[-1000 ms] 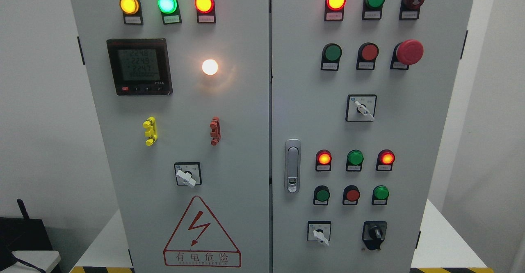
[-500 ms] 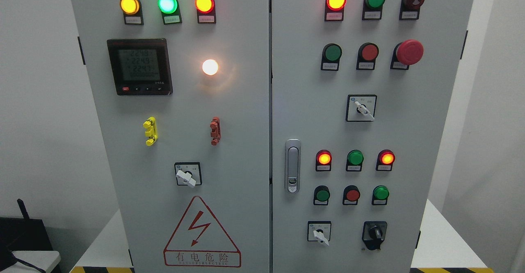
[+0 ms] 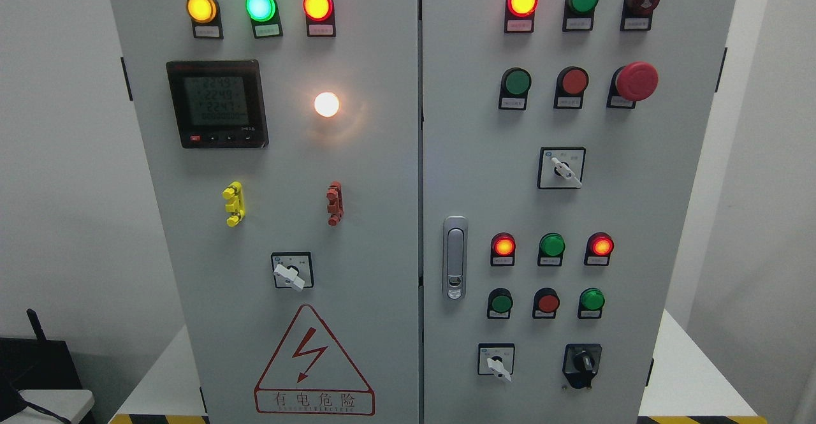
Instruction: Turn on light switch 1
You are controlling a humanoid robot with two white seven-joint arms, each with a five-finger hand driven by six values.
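A grey electrical cabinet (image 3: 382, 175) with two doors fills the head view. On the left door a white round lamp (image 3: 326, 104) glows, right of a black digital meter (image 3: 217, 104). Below them sit a yellow lever switch (image 3: 233, 203), a red lever switch (image 3: 334, 203) and a white rotary selector (image 3: 291, 271). The right door carries a white rotary selector (image 3: 561, 168), another (image 3: 496, 360) low down and a black rotary knob (image 3: 581, 364). No printed label is readable, so I cannot tell which control is light switch 1. Neither of my hands shows.
Yellow, green and red lamps (image 3: 260, 6) are lit along the left door's top. The right door has lit red lamps (image 3: 522, 0), green and red push buttons, a red mushroom stop button (image 3: 635, 81) and a metal door handle (image 3: 454, 257). A black device (image 3: 38, 360) sits lower left.
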